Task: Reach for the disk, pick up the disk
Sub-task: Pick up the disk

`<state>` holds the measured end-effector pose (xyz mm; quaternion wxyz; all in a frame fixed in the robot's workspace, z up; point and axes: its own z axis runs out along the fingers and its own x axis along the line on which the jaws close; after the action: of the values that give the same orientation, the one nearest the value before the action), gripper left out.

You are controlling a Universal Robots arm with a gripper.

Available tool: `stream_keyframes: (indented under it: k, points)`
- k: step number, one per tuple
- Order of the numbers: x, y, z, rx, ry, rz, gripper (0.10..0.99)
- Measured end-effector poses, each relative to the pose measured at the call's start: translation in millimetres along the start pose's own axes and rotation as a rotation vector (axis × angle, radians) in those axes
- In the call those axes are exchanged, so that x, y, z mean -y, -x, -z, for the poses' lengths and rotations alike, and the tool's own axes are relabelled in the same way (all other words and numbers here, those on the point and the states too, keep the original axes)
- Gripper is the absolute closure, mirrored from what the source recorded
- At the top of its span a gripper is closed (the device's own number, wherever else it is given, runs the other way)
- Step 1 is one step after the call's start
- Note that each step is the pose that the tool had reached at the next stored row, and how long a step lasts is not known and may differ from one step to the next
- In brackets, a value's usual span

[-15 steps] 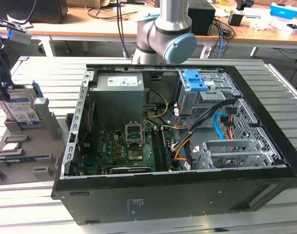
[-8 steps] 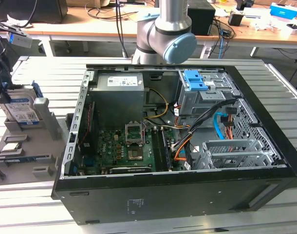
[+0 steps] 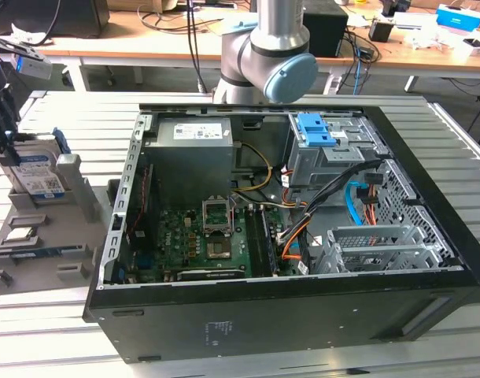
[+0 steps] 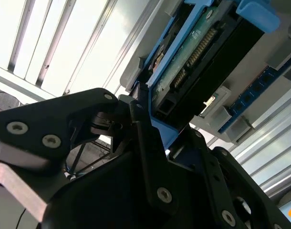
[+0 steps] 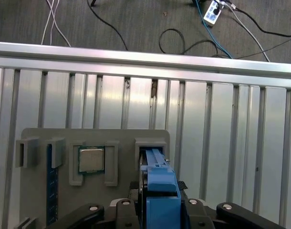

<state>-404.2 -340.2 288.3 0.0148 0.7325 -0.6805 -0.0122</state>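
Here, the slatted metal counter (image 3: 460,157) carries an opened computer case (image 3: 264,315), with the arm (image 3: 271,55) rising behind it. Beside the case, towards the exterior view's left, lies a grey holder (image 3: 75,197) moulded with slots and pockets. The disk (image 3: 37,179) stands on edge in one of those slots, label outward and a blue rail along its upper side. It seems seated there, not yet lifted.

The gripper (image 3: 8,146) is down on the end of the disk farthest from the case. In the second wrist view the black fingers (image 4: 141,125) are drawn narrow, one to each side of the disk, and appear to press on its blue rail. The first wrist view looks straight down that rail, with the fingers flanking it closely and the slot just beyond. A small chip (image 5: 91,160) sits in the neighbouring pocket.

The main risk, as I judge it, is binding. The slot hugs the disk, so a pull that is not in line with it could wedge the rail against the slot wall and drag the light holder across the counter. The hold is near one end and on smooth plastic, so the free end may sag and the disk may pivot or slip out. A jolted holder could also shake the chip from its pocket.
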Motion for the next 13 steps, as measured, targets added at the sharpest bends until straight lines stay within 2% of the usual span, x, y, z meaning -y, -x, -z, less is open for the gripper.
stream_keyframes:
  k: [13]
  points:
    - [0.0, 0.0, 0.0, -0.0003, 0.0, 0.004, 0.718]
